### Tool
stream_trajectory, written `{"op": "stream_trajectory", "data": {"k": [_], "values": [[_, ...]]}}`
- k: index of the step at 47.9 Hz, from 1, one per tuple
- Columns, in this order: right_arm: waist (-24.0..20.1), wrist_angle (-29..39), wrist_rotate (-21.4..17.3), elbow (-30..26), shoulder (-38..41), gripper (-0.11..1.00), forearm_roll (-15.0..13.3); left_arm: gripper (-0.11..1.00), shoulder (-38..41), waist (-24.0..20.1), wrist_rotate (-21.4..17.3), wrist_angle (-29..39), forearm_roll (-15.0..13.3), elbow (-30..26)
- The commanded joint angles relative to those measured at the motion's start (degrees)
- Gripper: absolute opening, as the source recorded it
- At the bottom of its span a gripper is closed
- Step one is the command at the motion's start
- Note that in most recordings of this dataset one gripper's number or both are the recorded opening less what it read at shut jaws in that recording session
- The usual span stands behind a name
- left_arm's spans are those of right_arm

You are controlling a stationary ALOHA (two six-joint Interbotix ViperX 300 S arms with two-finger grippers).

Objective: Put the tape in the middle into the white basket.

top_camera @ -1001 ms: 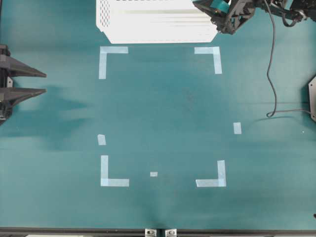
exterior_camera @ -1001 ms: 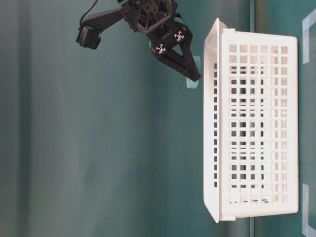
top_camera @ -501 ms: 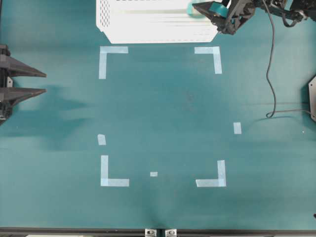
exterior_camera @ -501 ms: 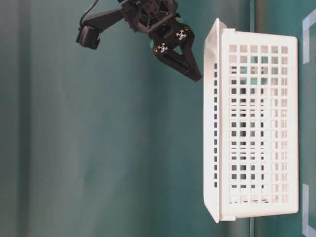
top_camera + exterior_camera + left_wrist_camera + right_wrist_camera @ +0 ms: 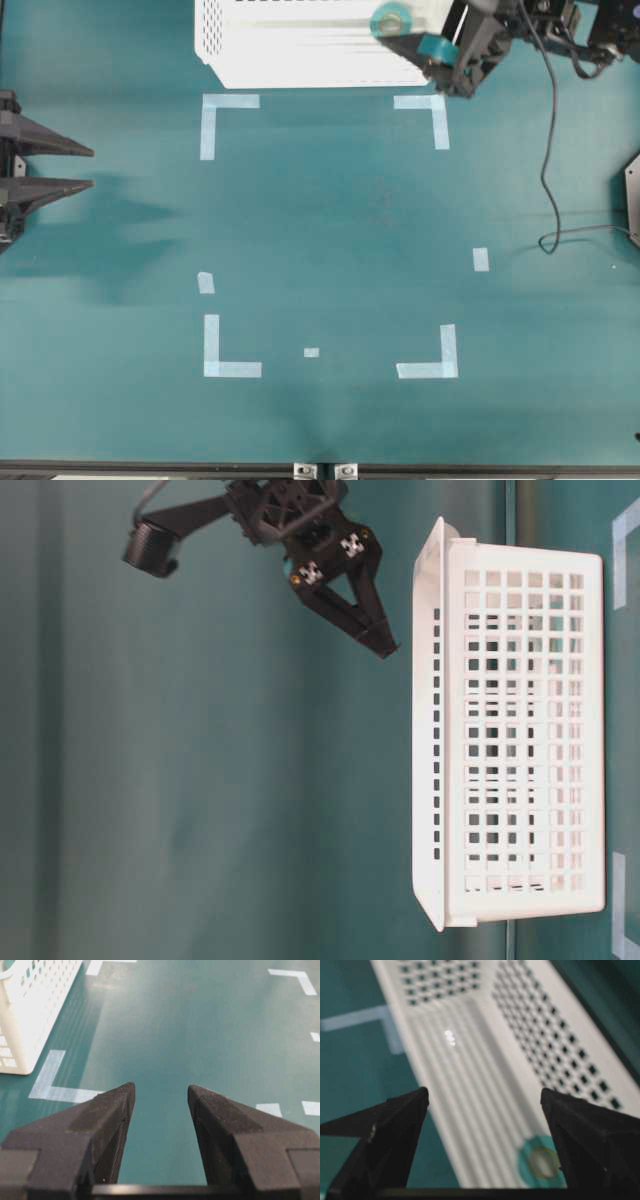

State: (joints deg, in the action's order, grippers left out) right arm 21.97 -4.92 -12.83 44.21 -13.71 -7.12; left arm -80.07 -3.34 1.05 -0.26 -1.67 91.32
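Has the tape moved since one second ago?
Yes. The tape has left the right gripper and now lies inside the white basket, near its right end.

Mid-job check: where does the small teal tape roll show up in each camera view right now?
Overhead: the small teal ring-shaped tape roll lies at top centre-right, inside the large white perforated plastic basket, near its right end.
Table-level: I cannot make it out.
Left wrist: not in view.
Right wrist: bottom right, flat on the slatted floor, beside the open right claw.
Shared landmark: the basket.
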Motion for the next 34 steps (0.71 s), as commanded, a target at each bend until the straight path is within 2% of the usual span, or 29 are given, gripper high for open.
{"op": "stream_trajectory", "data": {"k": [1,9,19,34], "values": [[-2.37,-0.53,0.00,0.18,-2.46,0.94,-0.18,0.06,0.53,-0.18,-0.09,-0.53,0.00,-0.70],[-7.56,-1.76,-0.09,2.90,-5.27,0.94,-0.18,0.06,0.53,-0.18,-0.09,-0.53,0.00,-0.70],[-12.48,-6.50,-0.18,7.21,-8.79,0.94,-0.18,0.06,0.53,-0.26,-0.09,-0.62,0.00,-0.70],[-15.29,-8.61,0.00,11.34,-11.51,0.94,-0.26,0.06,0.53,-0.35,0.00,-0.62,0.00,-0.70]]}}
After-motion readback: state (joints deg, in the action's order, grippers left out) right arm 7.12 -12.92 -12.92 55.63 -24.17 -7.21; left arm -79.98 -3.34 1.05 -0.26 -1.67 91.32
